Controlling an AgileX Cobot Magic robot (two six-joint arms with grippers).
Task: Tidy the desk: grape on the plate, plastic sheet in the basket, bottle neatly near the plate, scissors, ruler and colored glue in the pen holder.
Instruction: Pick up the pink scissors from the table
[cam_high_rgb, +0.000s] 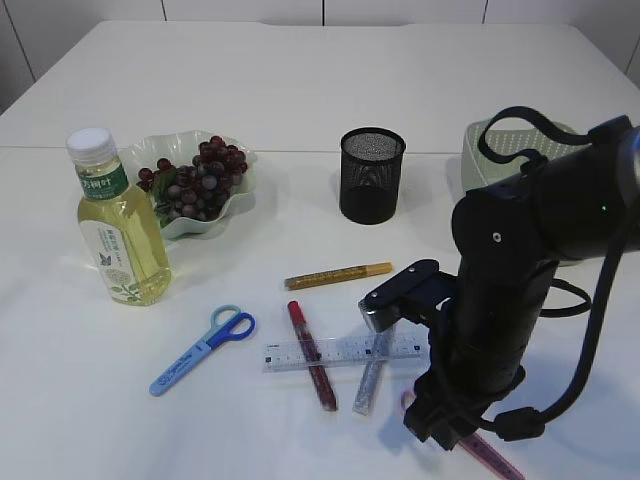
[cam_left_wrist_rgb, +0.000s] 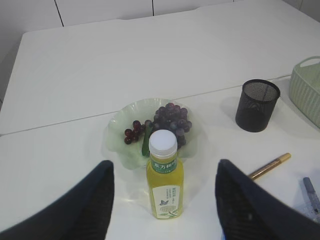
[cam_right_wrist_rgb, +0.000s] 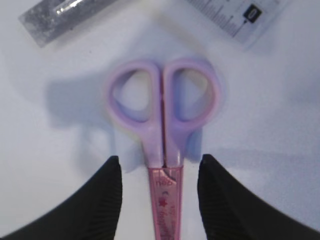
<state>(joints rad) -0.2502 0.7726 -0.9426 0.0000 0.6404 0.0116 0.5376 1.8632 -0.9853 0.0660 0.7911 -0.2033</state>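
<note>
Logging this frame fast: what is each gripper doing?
Left gripper: open, empty, well back from the bottle.
Right gripper: open, straddling the pink scissors, not gripping.

Lab-like test bench; bare white tables (cam_high_rgb: 330, 80), white wall panels (no furnishings visible)

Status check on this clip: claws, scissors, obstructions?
Right claw open, straddling pink scissors. Left claw open, bottle well ahead of it. Ruler beside the handles.

Pink scissors (cam_right_wrist_rgb: 163, 130) lie flat and closed right between the right gripper's (cam_right_wrist_rgb: 160, 192) spread fingers, loops pointing away; ruler (cam_right_wrist_rgb: 239, 15) and silver glitter glue (cam_right_wrist_rgb: 60, 15) just past them.
</note>
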